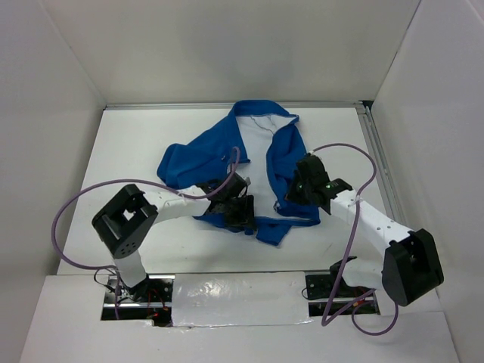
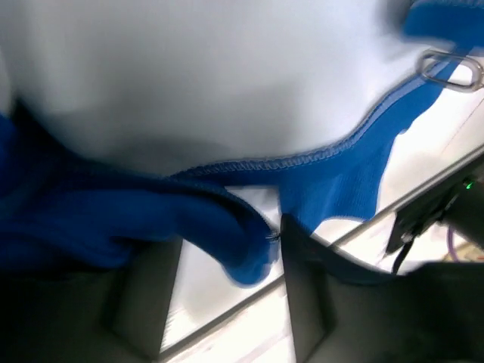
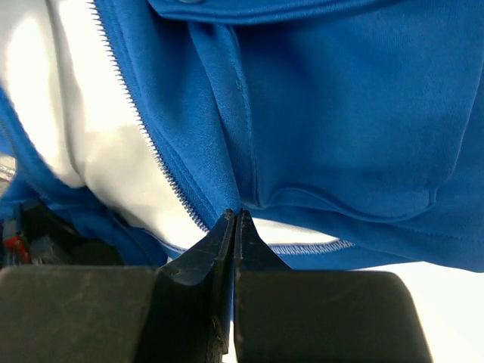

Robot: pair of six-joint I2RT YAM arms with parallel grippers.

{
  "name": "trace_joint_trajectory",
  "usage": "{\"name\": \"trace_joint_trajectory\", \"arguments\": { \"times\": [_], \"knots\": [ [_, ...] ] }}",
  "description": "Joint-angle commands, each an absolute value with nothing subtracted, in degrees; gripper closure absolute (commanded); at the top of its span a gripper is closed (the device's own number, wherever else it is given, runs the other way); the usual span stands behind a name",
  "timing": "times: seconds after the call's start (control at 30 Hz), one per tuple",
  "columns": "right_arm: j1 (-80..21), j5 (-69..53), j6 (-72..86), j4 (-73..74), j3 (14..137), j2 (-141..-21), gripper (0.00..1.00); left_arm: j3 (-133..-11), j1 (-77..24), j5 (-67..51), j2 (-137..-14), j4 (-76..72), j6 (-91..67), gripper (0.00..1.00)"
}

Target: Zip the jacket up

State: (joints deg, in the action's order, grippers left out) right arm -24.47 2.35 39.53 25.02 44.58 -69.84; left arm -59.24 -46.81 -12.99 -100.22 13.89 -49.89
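Observation:
The blue jacket (image 1: 204,155) lies open on the table with its white lining (image 1: 253,155) showing. My left gripper (image 1: 240,210) is at the jacket's lower left hem. In the left wrist view its jaws stand wide apart and a fold of blue hem (image 2: 238,246) hangs between them, unclamped. My right gripper (image 1: 301,187) is on the right front panel. In the right wrist view its jaws (image 3: 235,218) are shut, pinching the blue front edge beside the pale zipper teeth (image 3: 136,125). A metal zipper pull (image 2: 451,69) shows at the upper right of the left wrist view.
White walls enclose the table (image 1: 136,144) on the left, back and right. A metal rail (image 1: 378,159) runs along the right edge. Purple cables (image 1: 83,200) loop over both arms. A sleeve (image 1: 178,162) is bunched at the left.

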Motion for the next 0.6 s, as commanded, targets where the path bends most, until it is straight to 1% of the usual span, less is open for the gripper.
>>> {"name": "trace_joint_trajectory", "arguments": {
  "times": [0.0,0.07,0.1,0.17,0.33,0.57],
  "knots": [
    [-23.82,1.94,39.11,22.41,43.94,-69.34,1.00,-55.73,-46.67,-15.73,-97.04,11.87,-51.33,0.30],
    [-23.91,1.58,39.11,22.24,44.03,-70.04,1.00,-54.23,-46.67,-15.38,-94.93,11.43,-51.15,0.22],
    [-23.91,1.32,39.11,21.89,44.12,-70.14,1.00,-53.88,-46.67,-15.21,-94.31,11.51,-51.15,0.21],
    [-23.91,1.06,39.20,21.53,44.12,-70.75,1.00,-52.83,-46.67,-14.50,-92.99,12.04,-51.33,0.17],
    [-23.91,0.27,39.02,20.92,44.56,-72.07,1.00,-48.17,-46.76,-15.47,-89.13,10.64,-53.43,0.17],
    [-24.34,0.26,38.76,20.57,45.26,-73.30,1.00,-46.32,-46.67,-14.33,-84.56,11.42,-56.68,0.16]
  ]
}}
